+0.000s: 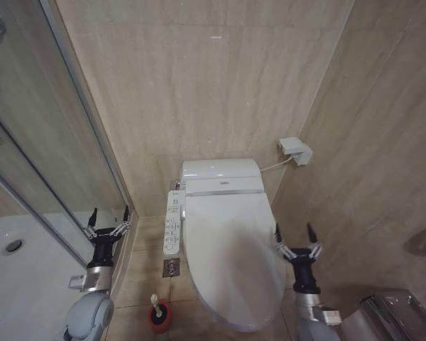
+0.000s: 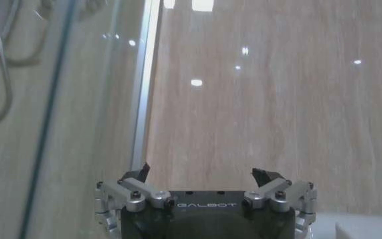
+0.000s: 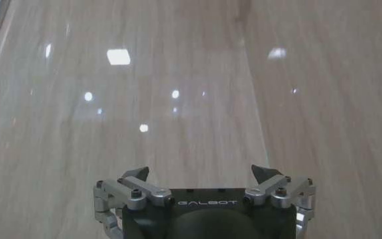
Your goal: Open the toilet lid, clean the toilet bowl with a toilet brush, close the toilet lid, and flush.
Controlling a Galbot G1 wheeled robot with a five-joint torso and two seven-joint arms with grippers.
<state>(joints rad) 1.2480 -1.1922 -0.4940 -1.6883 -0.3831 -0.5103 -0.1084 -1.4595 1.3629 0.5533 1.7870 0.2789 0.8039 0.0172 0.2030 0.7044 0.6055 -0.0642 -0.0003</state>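
both sets of fingers stand wide apart and hold nothing. the left gripper (image 1: 108, 218) hangs beside the glass shower door (image 1: 50, 163), to the left of the toilet; the right gripper (image 1: 295, 236) hangs just off the right edge of the toilet lid (image 1: 231, 256), not touching it. "galbot" is printed on each gripper body in the wrist views. the lid lies shut over the toilet bowl, hiding it. a long white button panel (image 1: 173, 222) runs along the lid's left side. the toilet brush (image 1: 157, 312) stands in its red holder on the floor by the front left of the toilet. a white wall box (image 1: 295, 150) sits on the tiled wall to the right.
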